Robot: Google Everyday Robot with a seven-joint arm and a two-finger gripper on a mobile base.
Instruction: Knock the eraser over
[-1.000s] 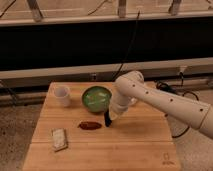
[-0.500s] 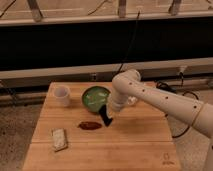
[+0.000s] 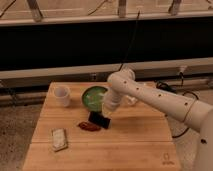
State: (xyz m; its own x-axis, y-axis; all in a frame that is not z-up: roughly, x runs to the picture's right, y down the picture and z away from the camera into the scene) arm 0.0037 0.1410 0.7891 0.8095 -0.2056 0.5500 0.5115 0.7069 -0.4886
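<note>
Nearest the front edge of the pale wooden slatted table (image 3: 130,145) lies a pale flat rectangular packet (image 3: 59,139), set slightly askew on the boards toward the left. Behind it and to the right sits a reddish-brown oval thing (image 3: 89,126), glossy and low, lying flat on the wood. Touching or just beside its right end is the small black rectangular eraser (image 3: 99,119), a plain matte block near the middle of the table; it looks tipped, with its long side running down to the right, though whether it lies flat cannot be told. The gripper (image 3: 106,114) comes down right over the eraser's upper right edge, seemingly in contact with it; whether the tool is spread or closed cannot be told. Just behind the eraser stands a round green bowl (image 3: 94,96) with a smooth shiny inside. Well to the left of the bowl is a small white cup (image 3: 62,95), upright, plain and cylindrical. The white, smooth-shelled robot arm (image 3: 155,97) slants in from the right, its wrist bent down beside the bowl.
</note>
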